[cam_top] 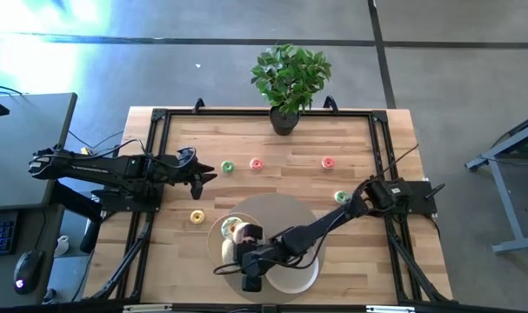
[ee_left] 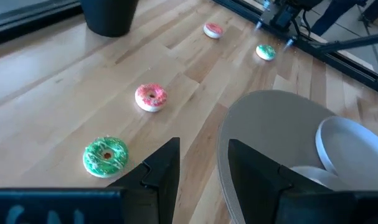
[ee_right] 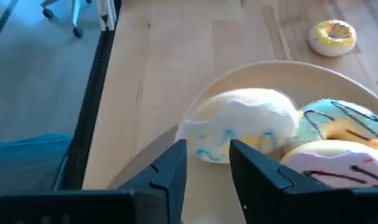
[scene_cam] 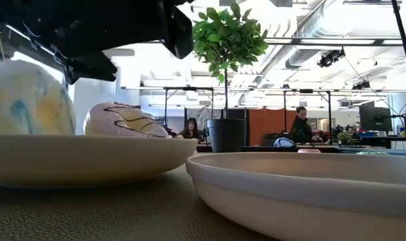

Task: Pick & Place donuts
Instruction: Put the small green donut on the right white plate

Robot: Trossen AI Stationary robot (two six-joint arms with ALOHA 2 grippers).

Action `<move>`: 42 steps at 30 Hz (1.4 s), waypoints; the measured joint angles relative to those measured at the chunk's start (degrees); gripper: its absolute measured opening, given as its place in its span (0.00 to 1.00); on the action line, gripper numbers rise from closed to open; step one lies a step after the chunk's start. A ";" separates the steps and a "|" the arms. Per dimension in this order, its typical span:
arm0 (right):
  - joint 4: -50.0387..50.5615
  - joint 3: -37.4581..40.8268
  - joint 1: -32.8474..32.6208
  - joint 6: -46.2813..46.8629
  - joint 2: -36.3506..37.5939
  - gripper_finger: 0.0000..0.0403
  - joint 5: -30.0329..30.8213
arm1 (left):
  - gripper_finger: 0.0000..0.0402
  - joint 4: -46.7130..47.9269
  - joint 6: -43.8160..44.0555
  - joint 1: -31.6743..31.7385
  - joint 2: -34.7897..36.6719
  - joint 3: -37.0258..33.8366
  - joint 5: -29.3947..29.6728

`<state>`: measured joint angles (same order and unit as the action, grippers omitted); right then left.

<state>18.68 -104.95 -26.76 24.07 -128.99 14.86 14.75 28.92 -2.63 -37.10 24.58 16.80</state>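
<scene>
Three larger donuts lie in the left beige plate [ee_right: 282,71]: a white one with blue-yellow streaks [ee_right: 241,127], a green-white one [ee_right: 341,121] and a pink-white one [ee_right: 335,158]. My right gripper [ee_right: 207,165] is open and hovers just above the plate's near side [cam_top: 236,255], with the white donut beyond its fingertips. Mini donuts rest flat on the wood: yellow [cam_top: 197,216], green [cam_top: 228,166], pink [cam_top: 256,163], red [cam_top: 328,162] and a second green [cam_top: 341,197]. My left gripper [cam_top: 210,176] is open and waits at the table's left, short of the green mini donut [ee_left: 105,155].
A second beige plate [cam_top: 297,276] sits right of the first, both on a round grey mat [cam_top: 277,209]. A potted plant [cam_top: 287,83] stands at the far edge. Black frame rails [cam_top: 155,156] run along the table's sides. People sit in the room behind [scene_cam: 301,124].
</scene>
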 joint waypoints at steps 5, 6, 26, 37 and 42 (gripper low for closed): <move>4.96 0.00 0.05 -0.15 0.05 0.29 0.69 | 0.34 2.73 0.57 0.00 0.00 -0.04 -2.08; 6.37 0.01 0.08 -0.15 0.35 0.29 0.91 | 0.34 3.50 1.30 0.00 0.00 -0.04 -2.89; 5.28 0.09 1.62 -6.33 3.96 0.21 1.29 | 0.34 7.99 4.93 0.00 -0.24 -0.04 -11.46; 41.24 0.14 1.60 -6.03 19.70 0.22 15.03 | 0.34 19.25 13.36 0.00 -0.28 -0.04 -24.18; 45.27 10.59 1.64 1.29 25.75 0.23 17.65 | 0.34 18.53 11.67 -0.02 -0.26 -0.04 -28.24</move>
<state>63.95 -94.35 -25.12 25.36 -103.24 32.51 33.29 40.59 -2.66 -37.36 24.53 -11.44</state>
